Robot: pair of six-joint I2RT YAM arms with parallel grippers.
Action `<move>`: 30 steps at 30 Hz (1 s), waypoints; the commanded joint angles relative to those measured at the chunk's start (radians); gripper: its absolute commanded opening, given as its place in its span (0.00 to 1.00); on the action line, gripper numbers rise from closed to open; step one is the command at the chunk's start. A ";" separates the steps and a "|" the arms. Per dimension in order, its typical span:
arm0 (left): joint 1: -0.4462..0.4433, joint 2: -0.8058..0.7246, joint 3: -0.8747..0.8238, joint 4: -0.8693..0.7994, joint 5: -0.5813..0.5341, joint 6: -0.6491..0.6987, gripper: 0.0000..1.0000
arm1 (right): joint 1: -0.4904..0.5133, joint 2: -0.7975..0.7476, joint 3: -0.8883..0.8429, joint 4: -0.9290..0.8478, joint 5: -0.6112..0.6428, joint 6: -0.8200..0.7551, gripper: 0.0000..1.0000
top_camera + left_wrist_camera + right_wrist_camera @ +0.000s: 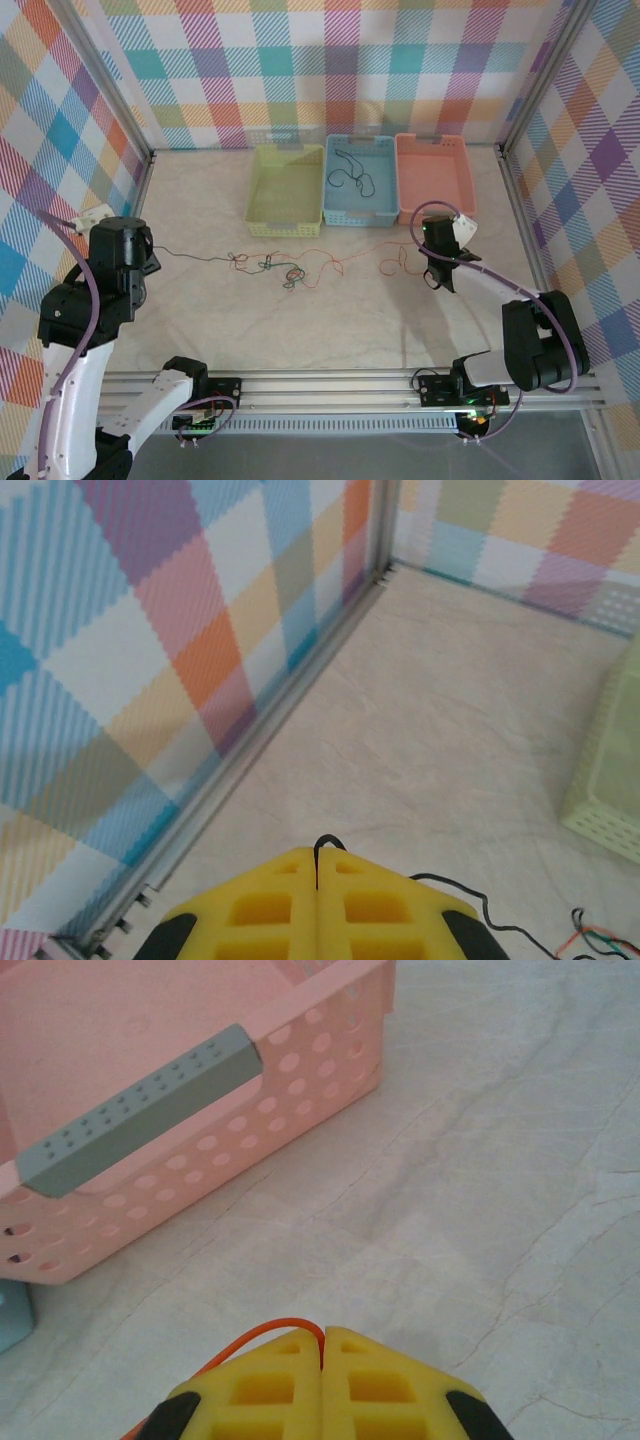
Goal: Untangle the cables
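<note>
The cables are strung sideways, knotted in front of the green basket; the black end is clamped in the left gripper, the orange end in the right gripper.

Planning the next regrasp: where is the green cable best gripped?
Probably the green cable at its loop on the tangle's right edge, straight down, jaws across the strand: it lies flat on the table, thin, and other cables crowd it leftward.
</note>
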 commanded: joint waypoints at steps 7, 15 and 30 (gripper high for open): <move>0.014 0.046 -0.258 0.146 0.598 -0.017 0.15 | -0.004 -0.042 -0.043 0.164 -0.160 -0.078 0.00; -0.036 0.061 -0.368 0.325 0.911 -0.083 0.46 | -0.004 -0.031 -0.041 0.184 -0.193 -0.091 0.00; -0.637 0.619 -0.179 0.485 0.528 -0.162 0.54 | -0.002 -0.015 -0.034 0.189 -0.216 -0.096 0.00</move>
